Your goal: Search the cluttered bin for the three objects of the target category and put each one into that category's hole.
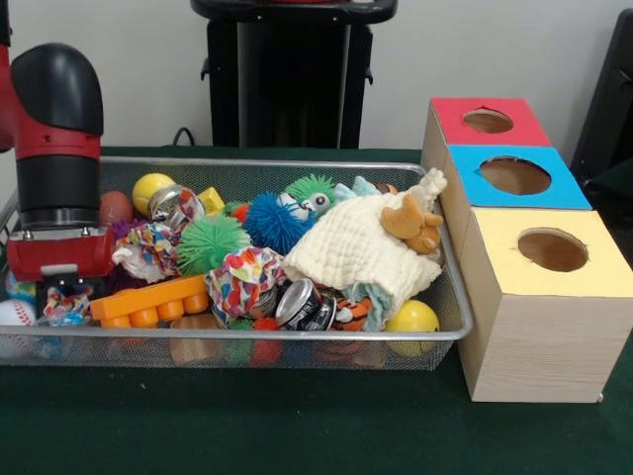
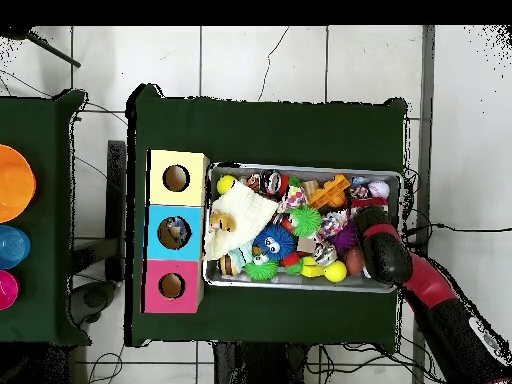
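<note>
Here, hand (image 1: 61, 289): it hangs low over the bin's 9 o'clock end in the front view; its tips are down among the toys, so I cannot tell if they are apart or together.
Arm (image 2: 430, 290): red and black; in the overhead view it comes from 5 o'clock toward the bin.
Bin (image 1: 247, 336): a wire mesh tray on the green worktop (image 1: 297, 435), full of toys.
Cloth (image 1: 356, 247): cream and soft, lying at the 3 o'clock end of the bin, with a small tan toy (image 1: 413, 224) on top.
Spiky balls: a blue one (image 1: 271, 222) in the middle, a green one (image 1: 210, 242) just beside it toward 9 o'clock.
Orange block (image 1: 148, 300): at the front rim, near 7 o'clock.
Can (image 1: 302, 305): lies on its side at the front, near 6 o'clock.
Yellow ball (image 1: 411, 319): in the corner at 4 o'clock.
Baseball (image 1: 15, 314): white, at the far 9 o'clock end.
Boxes: three wooden ones in a row just beside the bin at 3 o'clock, each with a round hole: red top (image 1: 509, 134), blue top (image 1: 564, 193), yellow top (image 1: 603, 272).
</note>
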### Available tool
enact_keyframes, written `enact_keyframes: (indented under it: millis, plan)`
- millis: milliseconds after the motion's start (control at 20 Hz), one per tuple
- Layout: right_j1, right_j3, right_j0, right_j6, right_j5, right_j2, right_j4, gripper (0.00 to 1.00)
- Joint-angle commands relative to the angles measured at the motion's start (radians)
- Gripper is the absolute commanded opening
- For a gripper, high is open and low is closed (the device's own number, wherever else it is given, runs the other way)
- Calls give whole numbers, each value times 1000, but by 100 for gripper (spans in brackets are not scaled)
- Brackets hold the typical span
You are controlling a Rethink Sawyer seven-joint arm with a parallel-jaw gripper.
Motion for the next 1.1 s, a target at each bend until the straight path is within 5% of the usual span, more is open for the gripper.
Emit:
enact_keyframes:
  millis: [50, 300, 350, 550, 800, 1100]
  plan:
    - [263, -259, 27, 92, 8, 91, -124, 100]
    - [180, -258, 100, 106, 11, 11, -98, 100]
    - [171, -257, 109, 111, 14, 0, -89, 0]
    - [118, -247, 165, 138, 16, -69, -44, 0]
    - [-86, -149, 291, 182, 85, -202, 28, 0]
    - [-232, -79, 342, 185, 194, -233, 94, 0]
